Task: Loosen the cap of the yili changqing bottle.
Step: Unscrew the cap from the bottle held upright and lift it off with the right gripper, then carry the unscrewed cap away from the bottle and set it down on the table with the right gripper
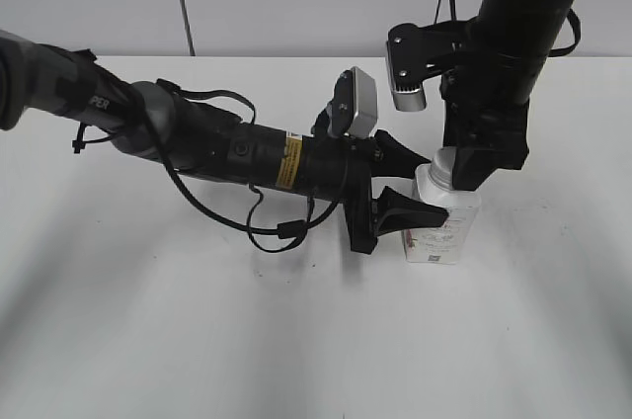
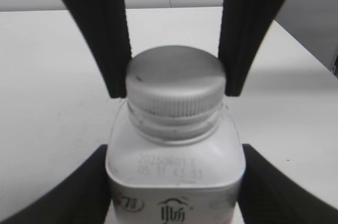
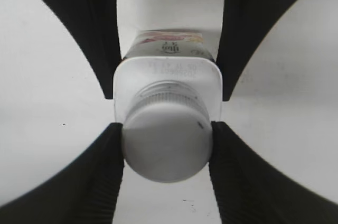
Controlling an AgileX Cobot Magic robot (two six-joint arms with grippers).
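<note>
The yili changqing bottle stands upright on the white table, white with red-pink print. My left gripper reaches in from the left and is shut on the bottle's square body, one finger on each side. My right gripper comes down from above and is shut on the cap, with its ribbed fingers pressed against both sides. The cap sits on the neck and looks level. In the exterior view the cap is partly hidden behind the right gripper.
The white table spreads out all around the bottle. The left arm and its cable lie low across the table's left half. A pale wall stands behind the table.
</note>
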